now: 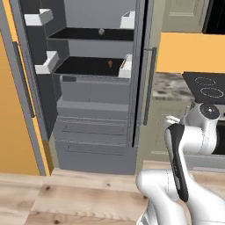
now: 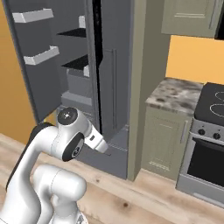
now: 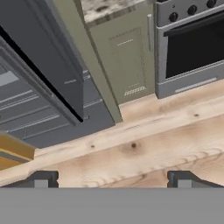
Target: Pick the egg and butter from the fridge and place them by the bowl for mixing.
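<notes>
The grey fridge [image 1: 94,132] stands open in front of me, with black shelves and grey drawers below. The egg [image 1: 101,31], a tiny pale ball, rests on the upper black shelf. A small orange lumpy item [image 1: 110,63] sits on the shelf under it. The butter and the bowl are out of view. My gripper [image 3: 112,180] is open, nothing between its fingertips [image 3: 41,179]. It hangs low, facing the wooden floor [image 3: 144,148] by the fridge's bottom drawers [image 3: 39,105], well below the shelves. The fridge's right door [image 2: 111,78] is open too.
The open left fridge door carries white bins [image 1: 39,17] and a dark bar handle [image 1: 24,79]. Right of the fridge are a beige base cabinet [image 3: 124,61], a marble counter [image 2: 175,94] and a stove with oven [image 2: 205,162]. My folded arm [image 1: 180,149] fills the near right.
</notes>
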